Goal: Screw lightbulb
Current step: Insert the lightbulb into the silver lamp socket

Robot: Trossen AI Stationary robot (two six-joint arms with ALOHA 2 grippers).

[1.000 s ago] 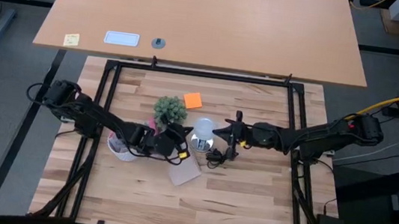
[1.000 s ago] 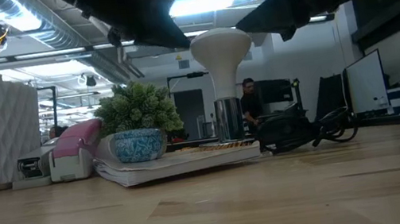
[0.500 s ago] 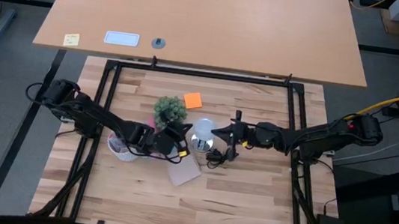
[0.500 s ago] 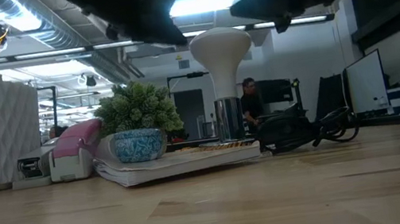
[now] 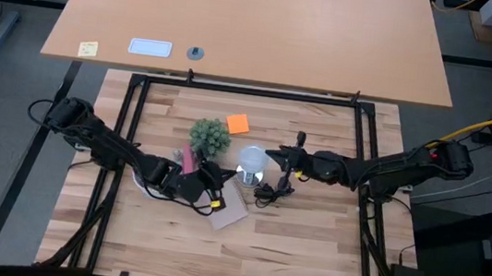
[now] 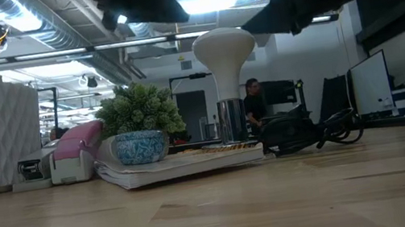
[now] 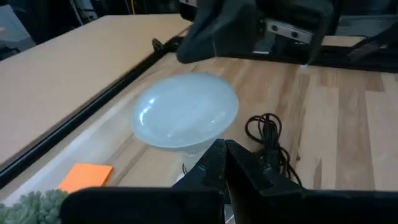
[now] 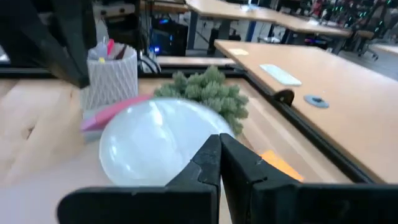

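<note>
Lightbulb (image 5: pixel 253 160): frosted white globe over a pale neck, standing upright, base down in a shiny metal socket (image 6: pixel 231 121) near the middle of the tabletop (image 5: pixel 308 247). Neither gripper touches it.

Left gripper (image 5: pixel 215 176): fingers pressed together, holding nothing, raised above the tabletop just beside the lightbulb on the side toward the left edge. In the left wrist view its closed fingertips (image 7: pixel 225 153) point at the globe (image 7: pixel 185 109).

Right gripper (image 5: pixel 273 157): fingers pressed together, holding nothing, raised just beside the lightbulb on the side toward the right edge. In the right wrist view its closed fingertips (image 8: pixel 219 147) sit in front of the globe (image 8: pixel 155 142).

Black cord (image 5: pixel 267 192): coiled on the tabletop beside the socket, toward the near edge.

Potted plant (image 5: pixel 210 135): green, in a blue patterned bowl (image 6: pixel 141 147), just beside the lightbulb toward the far left corner.

Book (image 6: pixel 178 164): lying flat on the near side of the bowl and the socket.

Orange sticky note (image 5: pixel 237 123): flat on the tabletop, between the plant and the far edge.

White ribbed cup (image 8: pixel 113 76): holds pens, near the left edge.

Pink item (image 6: pixel 78 141): beside the plant; kind not discernible.

Person (image 6: pixel 253 101): in the room far behind the table.
</note>
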